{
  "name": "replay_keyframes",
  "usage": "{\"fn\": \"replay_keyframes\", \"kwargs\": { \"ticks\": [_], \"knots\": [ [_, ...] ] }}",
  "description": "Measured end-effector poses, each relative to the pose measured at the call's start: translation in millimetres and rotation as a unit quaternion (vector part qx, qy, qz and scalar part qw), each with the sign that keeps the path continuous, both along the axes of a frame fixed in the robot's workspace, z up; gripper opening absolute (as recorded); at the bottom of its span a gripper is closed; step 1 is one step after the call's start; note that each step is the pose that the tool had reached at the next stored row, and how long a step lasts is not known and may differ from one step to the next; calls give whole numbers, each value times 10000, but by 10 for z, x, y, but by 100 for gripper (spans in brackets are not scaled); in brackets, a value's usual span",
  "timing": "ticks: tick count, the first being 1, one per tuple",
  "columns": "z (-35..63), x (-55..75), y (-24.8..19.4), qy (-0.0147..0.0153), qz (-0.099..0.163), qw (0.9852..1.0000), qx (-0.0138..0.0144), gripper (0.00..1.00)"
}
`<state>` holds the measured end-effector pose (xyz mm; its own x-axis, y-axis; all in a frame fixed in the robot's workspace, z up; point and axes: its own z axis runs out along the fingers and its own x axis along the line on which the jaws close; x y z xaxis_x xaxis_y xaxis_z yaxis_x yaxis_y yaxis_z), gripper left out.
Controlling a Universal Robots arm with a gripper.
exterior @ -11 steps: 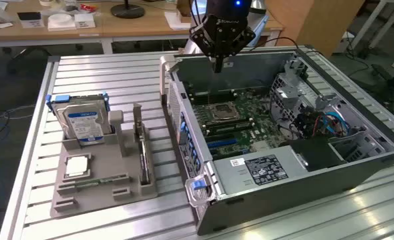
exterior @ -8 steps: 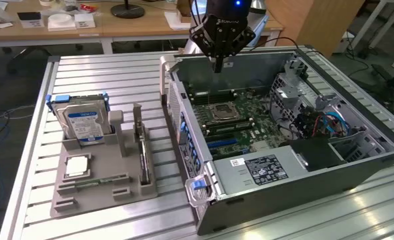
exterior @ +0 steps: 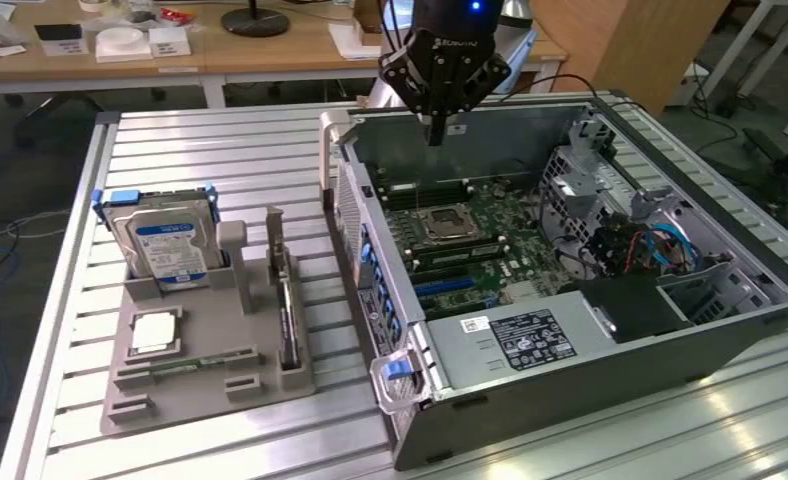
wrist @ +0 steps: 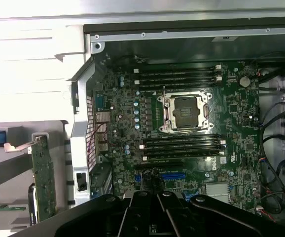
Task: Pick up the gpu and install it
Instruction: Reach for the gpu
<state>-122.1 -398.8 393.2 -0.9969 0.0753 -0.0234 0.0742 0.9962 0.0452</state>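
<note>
Claw: the claw [exterior: 437, 136] is being held with its fingers pressed together, pinching nothing, above the far end of the open computer case [exterior: 608, 385].
Gpu: the gpu [exterior: 285, 300] is being kept standing on edge in a slot of the grey holder [exterior: 221, 400], on the exterior view's left of the case and well apart from the claw.
Handling: the card is being judged light, stiff and fragile (a bare board with small parts). Its free upper edge is being judged the safest place to grip.
Holder: a hard drive [exterior: 167, 250] is being carried upright at the far end. A processor chip [exterior: 154, 332] and a memory stick [exterior: 187, 366] are lying nearer.
Case: the motherboard [exterior: 488, 240] is being left exposed, with its processor socket [exterior: 445, 225] in view and a power supply [exterior: 528, 340] at the near end.
Counter: holder and case are being borne side by side on the slatted counter [exterior: 207, 150].
</note>
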Motion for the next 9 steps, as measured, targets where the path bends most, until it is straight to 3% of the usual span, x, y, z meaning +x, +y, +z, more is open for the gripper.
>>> {"fn": "replay_keyframes", "kwargs": {
  "ticks": [9],
  "knots": [
    [-1, -121, 0, 1, 0, 10000, -1, 11]
  ]
}}
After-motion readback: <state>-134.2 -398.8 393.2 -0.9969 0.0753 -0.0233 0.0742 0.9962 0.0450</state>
